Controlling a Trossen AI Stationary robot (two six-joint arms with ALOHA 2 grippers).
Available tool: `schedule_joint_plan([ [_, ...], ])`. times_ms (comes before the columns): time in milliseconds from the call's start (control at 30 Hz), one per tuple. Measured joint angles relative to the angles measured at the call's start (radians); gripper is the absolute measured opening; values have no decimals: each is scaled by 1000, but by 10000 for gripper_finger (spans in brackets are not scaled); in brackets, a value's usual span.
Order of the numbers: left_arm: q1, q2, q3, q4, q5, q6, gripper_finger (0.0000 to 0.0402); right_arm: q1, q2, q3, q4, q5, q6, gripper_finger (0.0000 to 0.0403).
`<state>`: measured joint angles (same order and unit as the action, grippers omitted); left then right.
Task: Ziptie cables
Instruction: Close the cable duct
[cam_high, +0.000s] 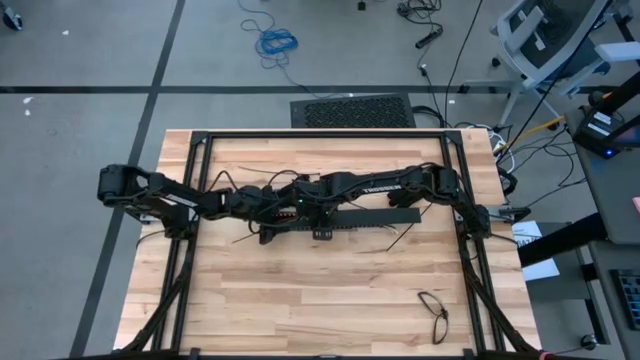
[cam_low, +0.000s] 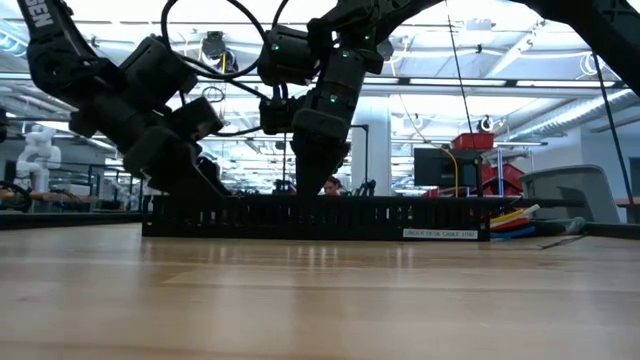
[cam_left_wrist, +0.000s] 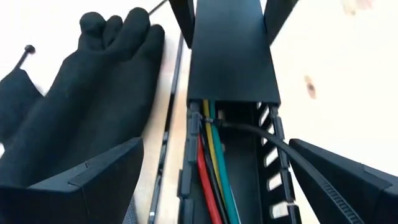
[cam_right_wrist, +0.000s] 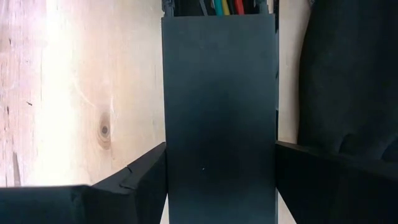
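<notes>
Right tool (cam_right_wrist: 221, 186): its fingers stand on both sides of the flat black lid (cam_right_wrist: 219, 112) of the slotted duct (cam_high: 345, 222) — gripping it, probably to slide it.
Left tool (cam_left_wrist: 211, 180): wide open, holds nothing, astride the uncovered duct.
Cables (cam_left_wrist: 214, 168): red, yellow, green, black, lying inside the duct channel.
Room: worktop (cam_high: 300, 300) free toward the near edge.

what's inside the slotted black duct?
Red, yellow and green cables run along the duct, plus a black one alongside. Under the cover they are hidden.
</notes>
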<state>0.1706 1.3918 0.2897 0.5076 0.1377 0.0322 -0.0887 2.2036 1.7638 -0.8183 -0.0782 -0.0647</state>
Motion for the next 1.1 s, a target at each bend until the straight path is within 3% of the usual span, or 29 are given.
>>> schedule_joint_plan([
  [767,-3,0,-15,50,28,-5,391,0,0,0,7,0,0,242],
  [1100,-3,0,-15,30,25,-15,329,1,0,0,7,1,0,242],
])
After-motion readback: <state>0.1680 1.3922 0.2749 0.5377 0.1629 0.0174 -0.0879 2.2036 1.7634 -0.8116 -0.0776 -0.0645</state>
